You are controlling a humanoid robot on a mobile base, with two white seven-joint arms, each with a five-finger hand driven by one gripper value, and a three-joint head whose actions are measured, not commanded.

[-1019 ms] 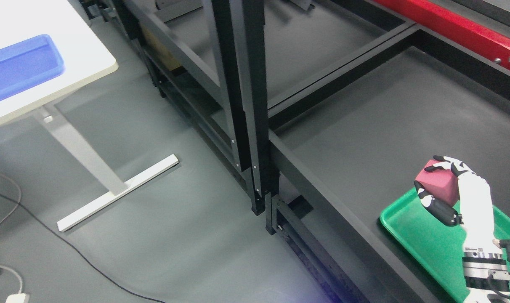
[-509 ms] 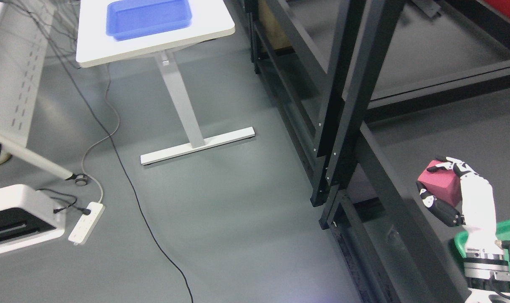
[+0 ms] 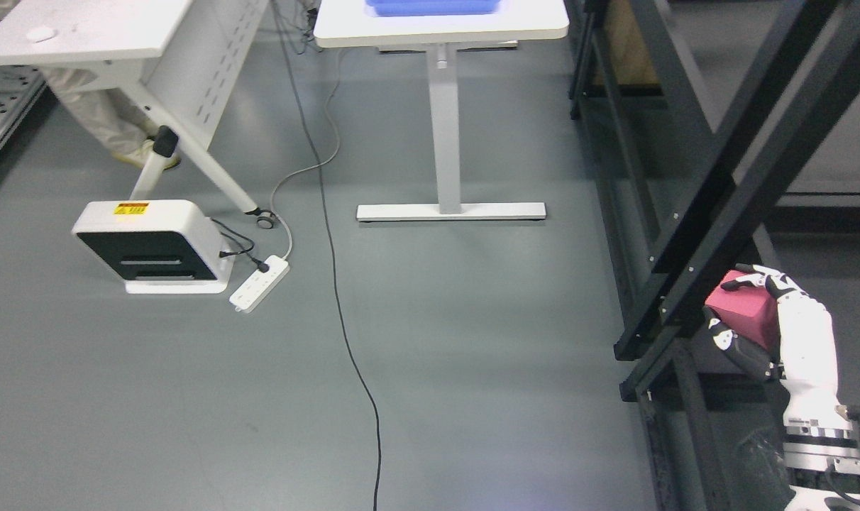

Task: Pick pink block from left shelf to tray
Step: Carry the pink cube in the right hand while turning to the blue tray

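since the earlier frame our view swung left, not the things, and our right hand (image 3: 763, 323) has its fingers closed on the pink block (image 3: 743, 316) beside the shelf (image 3: 714, 213), which it could clip.

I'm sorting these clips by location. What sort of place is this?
Probably a robotics lab or workshop: black metal shelving on a grey floor, white tables, a power strip with trailing cables, and a robot hand holding a pink block.
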